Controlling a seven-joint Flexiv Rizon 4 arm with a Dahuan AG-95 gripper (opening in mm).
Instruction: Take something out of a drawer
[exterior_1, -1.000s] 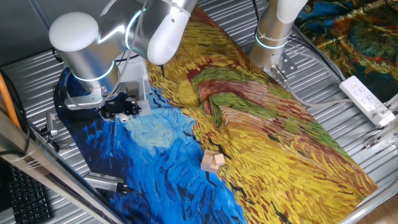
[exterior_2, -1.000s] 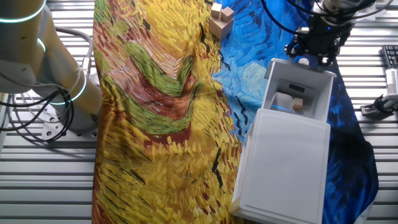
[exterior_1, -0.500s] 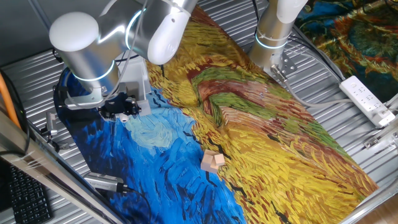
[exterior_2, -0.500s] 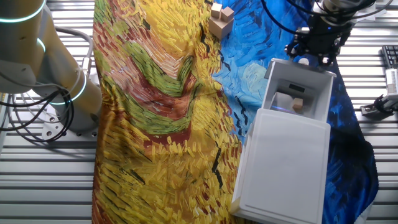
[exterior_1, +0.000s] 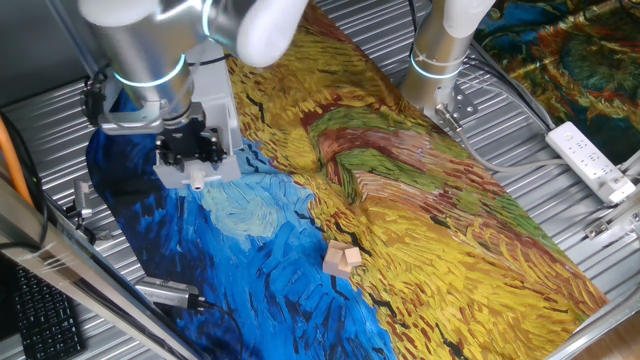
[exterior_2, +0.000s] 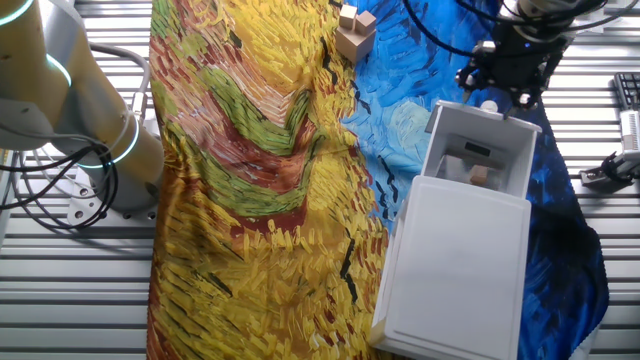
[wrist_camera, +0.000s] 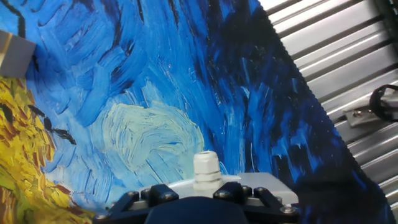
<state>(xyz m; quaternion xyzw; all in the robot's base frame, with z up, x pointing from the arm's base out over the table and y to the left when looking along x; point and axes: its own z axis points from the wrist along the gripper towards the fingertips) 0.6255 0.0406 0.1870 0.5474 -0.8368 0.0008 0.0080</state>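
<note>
The drawer is slid out of its boxy grey unit at the blue end of the painted cloth. A small wooden block and a dark shape lie inside it. My gripper hovers over the drawer's front, with black fingers standing apart on either side of the little white knob. Nothing is held between the fingers. Seen from the hand, the knob rises just ahead of the gripper, with the pale drawer front beside it. From the opposite side, the gripper hangs above the knob.
Loose wooden blocks lie on the cloth. A second arm's base stands at the table's far side. A power strip, a keyboard and a metal tool lie off the cloth.
The arm has lifted and shifted a little, and the gripper is now slightly higher above the drawer's knob. The drawer stays open.
</note>
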